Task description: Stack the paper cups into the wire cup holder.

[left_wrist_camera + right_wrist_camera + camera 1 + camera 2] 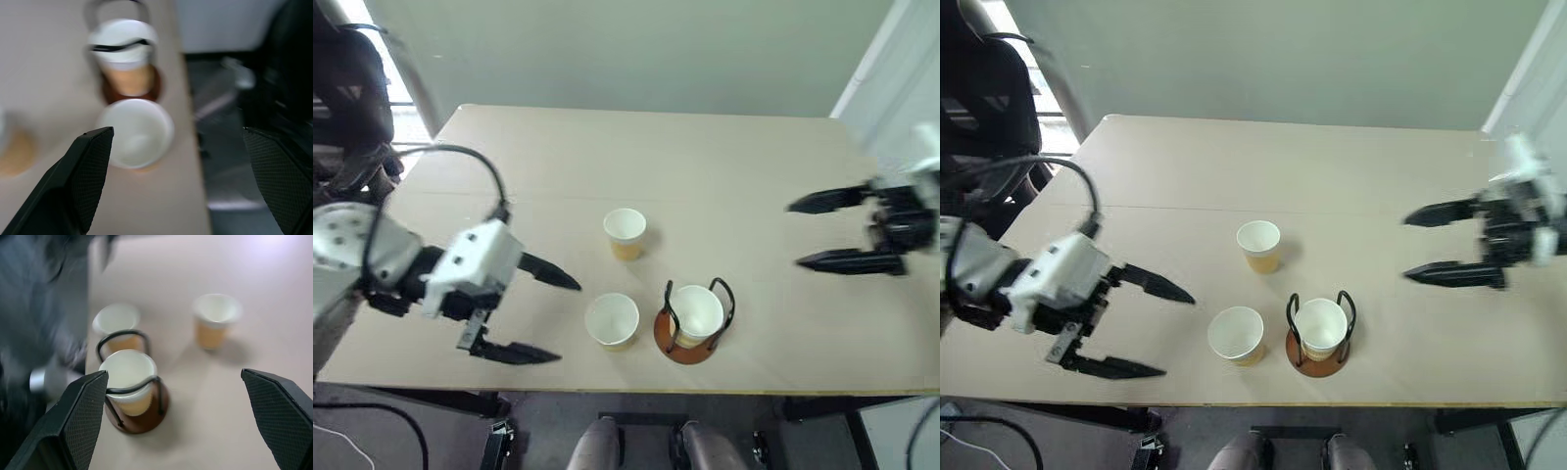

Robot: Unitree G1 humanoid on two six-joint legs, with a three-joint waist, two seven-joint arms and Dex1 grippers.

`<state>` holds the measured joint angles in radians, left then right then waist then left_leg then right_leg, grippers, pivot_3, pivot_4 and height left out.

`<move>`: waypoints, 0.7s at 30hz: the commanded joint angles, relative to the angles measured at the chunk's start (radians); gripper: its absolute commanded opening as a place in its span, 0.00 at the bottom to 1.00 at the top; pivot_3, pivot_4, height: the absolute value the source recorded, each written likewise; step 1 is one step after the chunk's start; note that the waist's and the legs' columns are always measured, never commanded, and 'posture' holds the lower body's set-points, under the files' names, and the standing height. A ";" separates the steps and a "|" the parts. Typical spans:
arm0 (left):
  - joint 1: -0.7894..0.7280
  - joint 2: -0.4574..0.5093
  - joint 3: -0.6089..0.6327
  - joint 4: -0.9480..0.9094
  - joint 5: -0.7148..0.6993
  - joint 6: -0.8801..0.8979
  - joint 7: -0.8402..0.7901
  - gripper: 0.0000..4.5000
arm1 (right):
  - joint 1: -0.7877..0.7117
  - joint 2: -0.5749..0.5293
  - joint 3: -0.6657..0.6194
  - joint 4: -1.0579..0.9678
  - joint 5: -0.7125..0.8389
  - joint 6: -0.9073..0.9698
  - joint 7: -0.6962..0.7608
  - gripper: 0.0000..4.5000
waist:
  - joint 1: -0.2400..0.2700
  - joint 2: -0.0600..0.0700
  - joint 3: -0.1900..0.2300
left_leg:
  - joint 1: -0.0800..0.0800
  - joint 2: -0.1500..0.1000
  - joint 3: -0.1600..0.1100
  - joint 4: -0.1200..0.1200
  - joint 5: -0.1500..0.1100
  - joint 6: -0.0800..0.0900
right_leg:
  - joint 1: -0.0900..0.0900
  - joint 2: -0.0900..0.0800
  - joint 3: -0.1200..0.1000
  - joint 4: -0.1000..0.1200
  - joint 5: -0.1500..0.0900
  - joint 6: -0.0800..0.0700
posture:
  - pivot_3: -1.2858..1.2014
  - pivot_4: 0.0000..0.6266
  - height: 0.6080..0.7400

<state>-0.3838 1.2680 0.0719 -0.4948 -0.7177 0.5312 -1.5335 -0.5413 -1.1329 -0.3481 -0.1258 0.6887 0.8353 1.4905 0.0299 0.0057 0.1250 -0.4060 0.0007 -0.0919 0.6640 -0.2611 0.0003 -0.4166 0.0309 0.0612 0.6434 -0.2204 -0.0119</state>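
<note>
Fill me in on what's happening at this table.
A two-armed robot is stacking paper cups. One cup already sits in the wire cup holder; two more stand loose on the table. The left gripper hangs beside the nearer loose cup, jaws open and empty. The right gripper is off to the side, jaws open.

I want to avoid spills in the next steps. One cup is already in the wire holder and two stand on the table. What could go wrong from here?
1. The near paper cup stands close beside the wire cup holder and near the table edge; the open left gripper might knock it off or bump the holder.
2. The wire loops rise above the seated cup, so a tilted cup may catch on them.
3. The far paper cup is light and could tip if touched.
</note>
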 commanded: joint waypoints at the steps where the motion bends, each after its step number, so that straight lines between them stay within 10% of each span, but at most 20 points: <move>1: -0.097 -0.029 -0.136 0.014 0.132 -0.088 -0.063 1.00 | 0.013 -0.008 -0.229 -0.030 0.127 0.071 -0.068 0.99 | -0.007 0.001 0.001 | 0.000 0.000 0.000 0.000 0.000 0.000 | -0.001 0.000 0.000 0.001 0.000 0.002 | 0.52 0.24 1.00; 10: -0.233 -0.007 -0.446 0.112 0.279 -0.335 -0.081 1.00 | 0.283 0.019 -0.483 -0.241 0.284 0.195 -0.170 0.99 | -0.028 0.004 0.001 | 0.002 0.002 0.000 -0.002 0.000 0.001 | 0.000 0.002 -0.001 0.002 -0.002 0.003 | 0.52 0.24 1.00; 21: -0.234 -0.138 -0.545 0.202 0.454 -0.459 -0.081 1.00 | 0.404 -0.006 -0.618 -0.311 0.384 0.213 -0.211 0.99 | -0.026 0.005 0.000 | -0.001 0.001 -0.001 0.001 0.000 0.004 | 0.001 0.001 0.000 0.001 -0.002 0.006 | 0.52 0.24 1.00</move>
<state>-0.6103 1.1351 -0.4816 -0.2940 -0.2807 0.0903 -1.5745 -0.1431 -1.1192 -0.9106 -0.4120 1.0399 1.0436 1.2838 0.0042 0.0102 0.1255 -0.4067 0.0020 -0.0924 0.6645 -0.2609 0.0044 -0.4159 0.0322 0.0610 0.6442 -0.2228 -0.0055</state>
